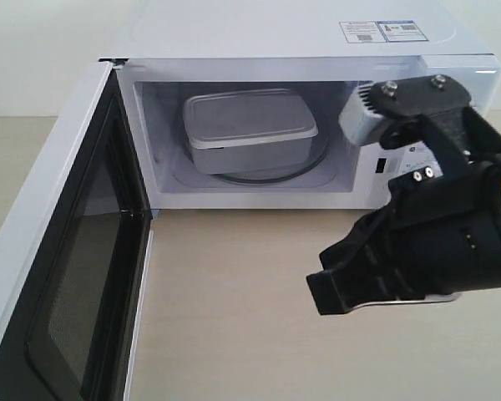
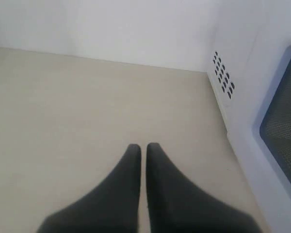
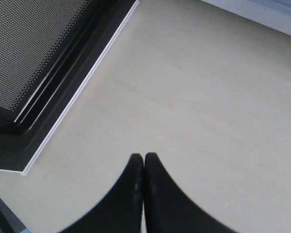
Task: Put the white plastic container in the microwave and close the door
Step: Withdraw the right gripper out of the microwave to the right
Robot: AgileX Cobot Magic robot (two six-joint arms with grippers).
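Presently: white countertop microwave with stickers on its top (image 1: 301, 33), at 12 o'clock in the exterior view, cavity exposed. White door with dark mesh window and black inner frame (image 1: 67, 276), swung wide open toward 8 o'clock. Rectangular translucent-white plastic container with flat rimmed lid (image 1: 249, 129), inside the cavity, resting on the round glass turntable (image 1: 313, 167). Pale beige tabletop (image 1: 234, 292), carrying the microwave. Black right fingers (image 1: 351, 276), at 4 o'clock, pressed together and empty, above the tabletop before the cavity. Black left fingers (image 2: 131, 184), all but touching with a hairline gap, empty, over the tabletop beside the microwave's vented outer wall.
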